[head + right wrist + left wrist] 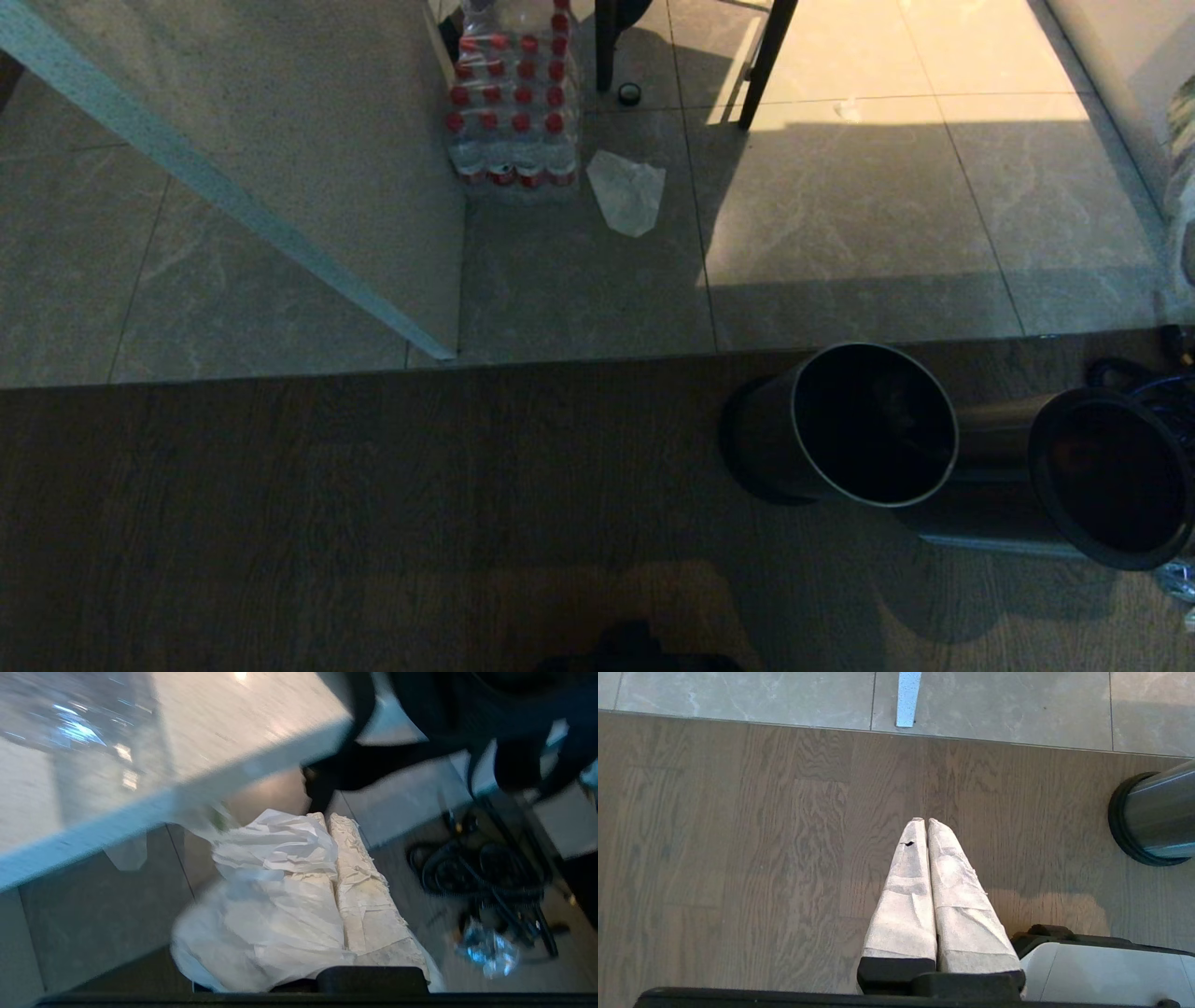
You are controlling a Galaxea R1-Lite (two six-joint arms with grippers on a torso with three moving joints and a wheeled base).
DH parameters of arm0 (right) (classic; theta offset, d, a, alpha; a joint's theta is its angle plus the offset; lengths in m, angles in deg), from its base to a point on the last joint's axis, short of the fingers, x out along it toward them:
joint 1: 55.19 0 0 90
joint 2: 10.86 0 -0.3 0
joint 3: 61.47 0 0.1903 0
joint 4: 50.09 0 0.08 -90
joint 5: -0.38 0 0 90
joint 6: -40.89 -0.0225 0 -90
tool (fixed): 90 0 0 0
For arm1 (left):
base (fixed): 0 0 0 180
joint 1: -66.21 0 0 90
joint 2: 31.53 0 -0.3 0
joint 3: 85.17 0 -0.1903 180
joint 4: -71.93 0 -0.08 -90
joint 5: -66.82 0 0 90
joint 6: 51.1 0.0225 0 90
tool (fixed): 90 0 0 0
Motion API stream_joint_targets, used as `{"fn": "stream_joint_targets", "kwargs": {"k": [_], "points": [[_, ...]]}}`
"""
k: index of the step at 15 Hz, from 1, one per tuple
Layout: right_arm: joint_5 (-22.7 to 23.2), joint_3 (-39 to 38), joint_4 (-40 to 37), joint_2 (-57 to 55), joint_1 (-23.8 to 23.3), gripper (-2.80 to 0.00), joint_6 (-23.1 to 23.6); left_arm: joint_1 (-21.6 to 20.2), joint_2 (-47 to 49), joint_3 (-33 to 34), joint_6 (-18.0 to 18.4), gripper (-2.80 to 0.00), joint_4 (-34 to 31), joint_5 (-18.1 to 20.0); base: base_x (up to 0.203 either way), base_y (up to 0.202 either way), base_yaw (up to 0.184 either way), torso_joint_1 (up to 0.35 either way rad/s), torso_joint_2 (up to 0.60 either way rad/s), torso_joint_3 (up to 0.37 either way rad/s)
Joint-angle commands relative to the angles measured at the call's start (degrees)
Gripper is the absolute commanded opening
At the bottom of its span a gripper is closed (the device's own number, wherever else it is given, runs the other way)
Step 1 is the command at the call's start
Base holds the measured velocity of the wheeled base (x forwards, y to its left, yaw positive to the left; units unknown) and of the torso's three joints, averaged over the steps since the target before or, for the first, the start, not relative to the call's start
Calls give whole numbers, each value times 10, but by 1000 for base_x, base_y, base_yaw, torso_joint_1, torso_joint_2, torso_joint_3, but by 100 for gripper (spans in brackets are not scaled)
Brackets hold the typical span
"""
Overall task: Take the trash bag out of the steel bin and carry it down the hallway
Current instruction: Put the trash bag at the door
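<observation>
The steel bin (845, 425) stands on the wooden floor, and from above its inside looks dark and without any bag, so the first part of the task seems to be done. A second bin (1074, 476) stands upright just beside it. The trash bag (275, 896) is now at the right gripper (327, 817), which is not seen from the head camera; in the right wrist view the two wrapped fingers (369, 896) are pressed together and the thin white plastic is bunched over one of them and pinched between them, so the bag is held. How far this gripper is from the steel bin, I cannot tell. The left gripper (925, 820) hangs over the wooden floor some way from the steel bin (1155, 814), its fingers closed on nothing, and it looks idle. Beyond the bin, on the tiles, lie a flat white scrap (627, 191) and a pack of bottles (512, 93). What remains, I judge, is carrying the bag down the hallway, which is not yet visible here.
</observation>
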Motion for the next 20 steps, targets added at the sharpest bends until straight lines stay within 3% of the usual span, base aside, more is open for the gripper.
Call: {"fn": "stream_joint_targets", "kwargs": {"k": [1, 4, 8, 10, 12, 15, 18, 20], "points": [[-11, -27, 2, 28, -4, -280, 5, 0, 0, 0, 0, -280, 0, 0, 0, 0, 0, 0, 0, 0], [-18, -97, 5, 60, -9, -280, -20, 0, 0, 0, 0, -280, 0, 0, 0, 0, 0, 0, 0, 0], [-22, -76, 0, 44, -98, -280, -16, 0, 0, 0, 0, -280, 0, 0, 0, 0, 0, 0, 0, 0], [-22, -96, -1, 43, -179, -280, -8, 0, 0, 0, -1, -280, 0, 0, 0, 0, 0, 0, 0, 0], [-22, -150, -1, 50, -292, -280, -5, 0, 0, 1, -1, -280, 0, 0, 0, 0, 0, 0, 0, 0], [-1, -325, 0, 87, -466, -280, -5, 0, 0, 0, -1, -280, 0, 0, 0, 0, 0, 0, 0, 0], [104, -485, -6, 144, -652, -280, -26, 0, 0, 1, -1, -280, 0, 0, 0, 0, 0, 0, 0, 0], [219, -526, -62, 183, -744, -280, -117, 0, 0, 0, -1, -280, 0, 0, 0, 0, 0, 0, 0, 0]]}}
